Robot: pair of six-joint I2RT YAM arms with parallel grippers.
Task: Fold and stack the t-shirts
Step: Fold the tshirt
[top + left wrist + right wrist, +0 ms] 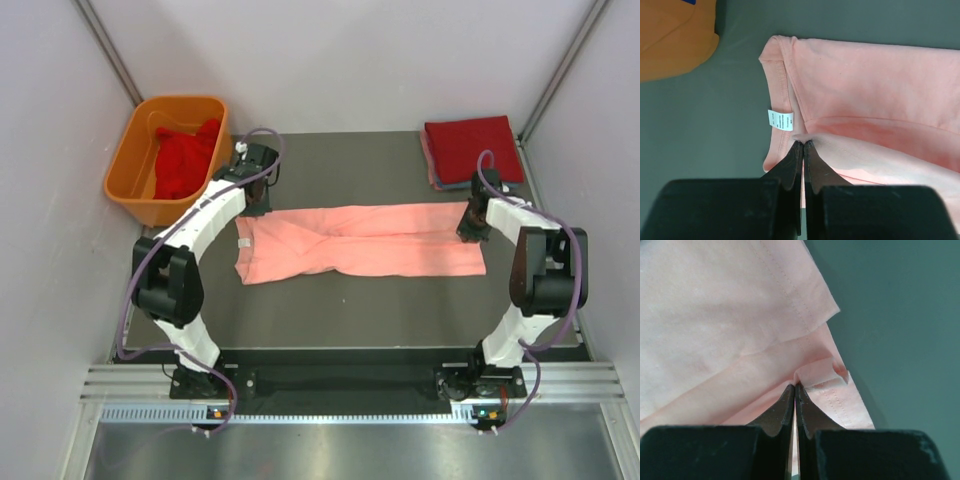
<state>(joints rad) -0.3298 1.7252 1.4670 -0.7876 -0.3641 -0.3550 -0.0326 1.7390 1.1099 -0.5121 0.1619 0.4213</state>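
Observation:
A salmon-pink t-shirt point(360, 240) lies across the middle of the table, folded lengthwise into a long band. My left gripper point(258, 195) is shut on a fold of its cloth at the far left end, beside the collar and white neck label point(780, 120); the jaws point(803, 143) pinch the cloth. My right gripper point(472, 225) is shut on the hem edge at the far right end point(795, 385). The shirt partly fills both wrist views point(875, 90) point(715, 315). A folded red t-shirt point(470, 145) tops a stack at the back right. A crumpled red t-shirt point(185, 160) lies in the tub.
An orange plastic tub point(132, 170) stands at the back left, its corner in the left wrist view point(670, 35). White walls close in the dark table point(350, 310) on three sides. The stack at the back right sits close to the right wall.

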